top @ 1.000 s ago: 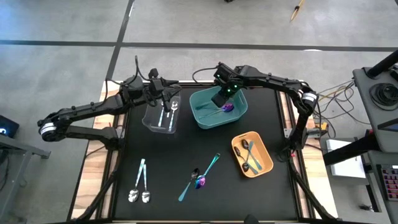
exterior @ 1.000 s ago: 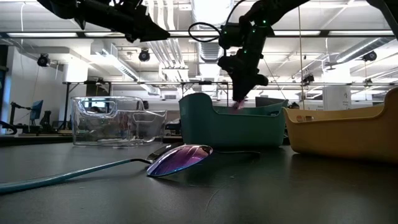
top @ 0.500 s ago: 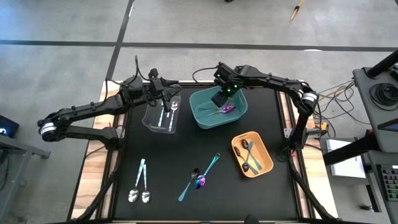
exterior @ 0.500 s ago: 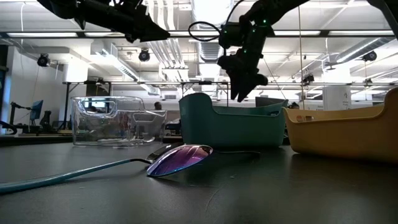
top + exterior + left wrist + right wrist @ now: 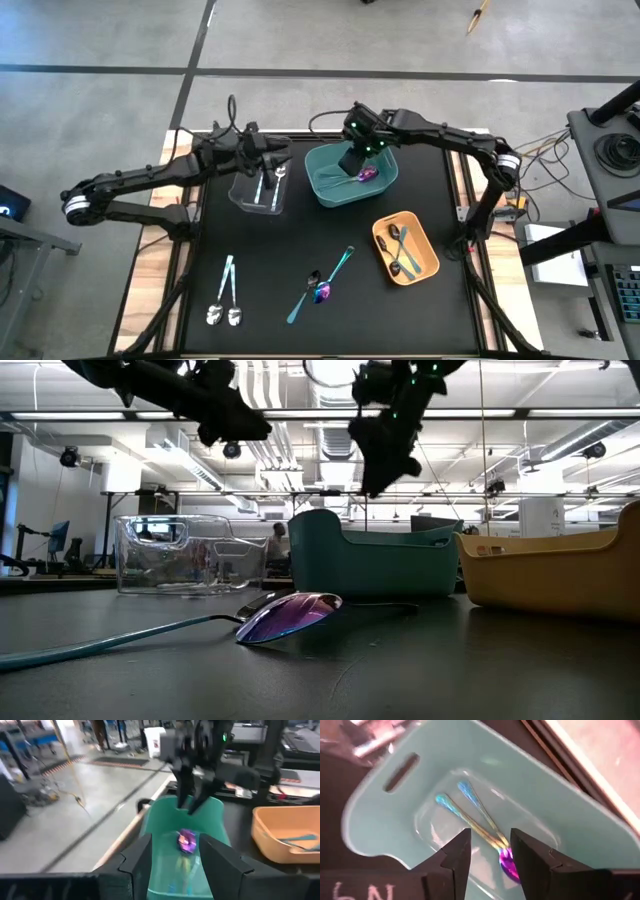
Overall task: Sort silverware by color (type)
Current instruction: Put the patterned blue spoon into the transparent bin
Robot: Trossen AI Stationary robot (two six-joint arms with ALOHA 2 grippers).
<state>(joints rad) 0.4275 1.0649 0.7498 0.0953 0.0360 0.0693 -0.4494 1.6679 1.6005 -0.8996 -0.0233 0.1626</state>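
My right gripper (image 5: 350,160) hangs open and empty above the teal bin (image 5: 385,178), where two iridescent purple-blue spoons (image 5: 470,820) lie on the floor. My left gripper (image 5: 280,155) is open and empty over the far end of the clear bin (image 5: 245,195), which holds silver spoons (image 5: 268,185). Dark spoons (image 5: 400,250) lie in the orange bin (image 5: 430,250). Two silver spoons (image 5: 225,300) and an iridescent spoon (image 5: 322,292) beside a teal-handled one (image 5: 342,262) lie flat on the black table.
The three bins stand in the far half of the table, the clear bin (image 5: 190,555) left, the teal bin (image 5: 370,560) in the middle, the orange bin (image 5: 550,565) right. Loose spoons lie toward the near edge. Wooden strips edge the black mat on both sides.
My right gripper has risen from just above the teal bin's rim to well above it, staying over the bin. My left gripper has shifted a little above the clear bin. One iridescent spoon has gone from my right gripper's tips into the teal bin; the other spoons have kept their places.
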